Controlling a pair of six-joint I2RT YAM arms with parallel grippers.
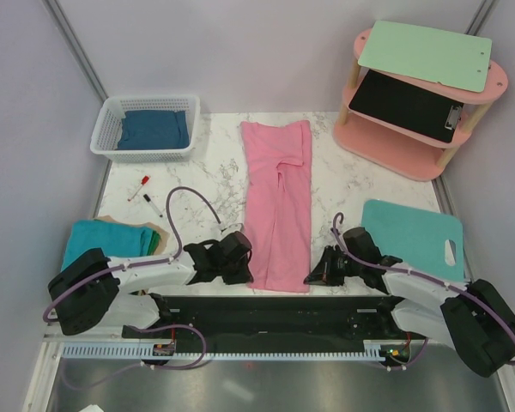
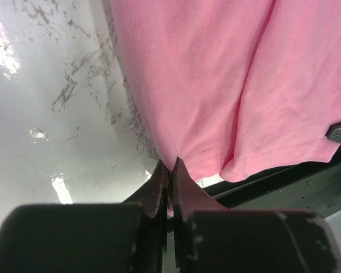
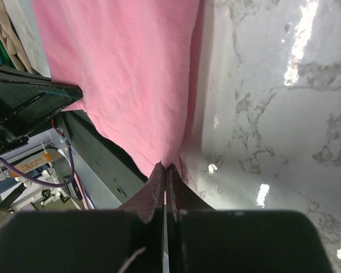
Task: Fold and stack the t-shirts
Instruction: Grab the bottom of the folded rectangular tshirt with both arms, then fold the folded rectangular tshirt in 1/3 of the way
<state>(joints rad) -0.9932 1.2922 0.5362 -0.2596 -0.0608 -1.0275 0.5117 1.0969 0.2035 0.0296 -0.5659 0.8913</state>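
Pink shirt (image 1: 277,206): lies flat in the middle of the marble table (image 1: 206,172), folded to a long narrow strip. The collar end is far from the arms and the hem is at the near edge.
Left gripper (image 2: 171,165): at the near left corner of the pink shirt. The fingers are pressed together, with the hem pinched between the tips.
Right gripper (image 3: 166,166): at the near right corner of the pink shirt. The fingers are also pressed together, and they pinch the edge of the cloth.
Teal shirt (image 1: 103,240): folded, to the left of the pink shirt, on something beige (image 1: 159,230) that shows at its right side.
Blue shirt (image 1: 154,129): folded inside a white basket (image 1: 112,129), to the far left of the pink shirt.
Markers (image 1: 140,187): two of them, left of the pink shirt, between the basket and the teal shirt.
Teal board (image 1: 412,232): flat on the table, to the right of the pink shirt and well apart from it.
Pink shelf (image 1: 412,146): to the far right of the pink shirt. It carries a green clipboard (image 1: 425,53) on the top level and a black clipboard (image 1: 403,103) on the level below.
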